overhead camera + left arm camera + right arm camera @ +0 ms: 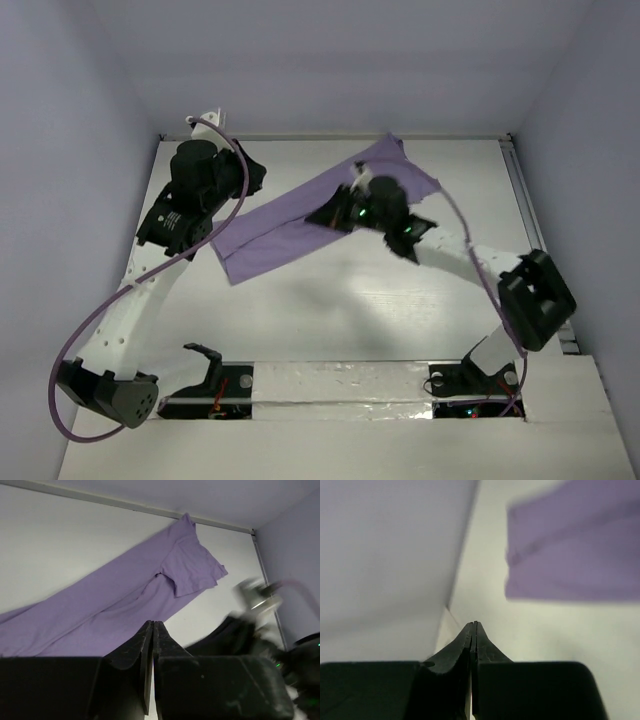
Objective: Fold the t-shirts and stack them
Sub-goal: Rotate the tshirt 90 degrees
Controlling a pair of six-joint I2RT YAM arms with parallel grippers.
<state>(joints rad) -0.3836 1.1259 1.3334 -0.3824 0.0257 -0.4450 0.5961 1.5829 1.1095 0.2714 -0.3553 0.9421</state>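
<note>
One lavender t-shirt [290,225] lies on the white table as a long diagonal strip, running from near left to far right, with a sleeve [192,570] spread at its far end. My left gripper [257,178] hangs by the strip's left side. Its jaws [152,624] are shut with nothing between them, above the fabric [100,615]. My right gripper [325,215] hovers over the middle of the strip, also shut and empty [473,624]. In the right wrist view the shirt [575,555] is a blur ahead and to the right.
Pale walls close the table [350,310] in on the left, far side and right. A metal rail [525,200] runs along the right edge. A purple cable [90,320] loops off the left arm. The right arm [250,630] shows blurred in the left wrist view.
</note>
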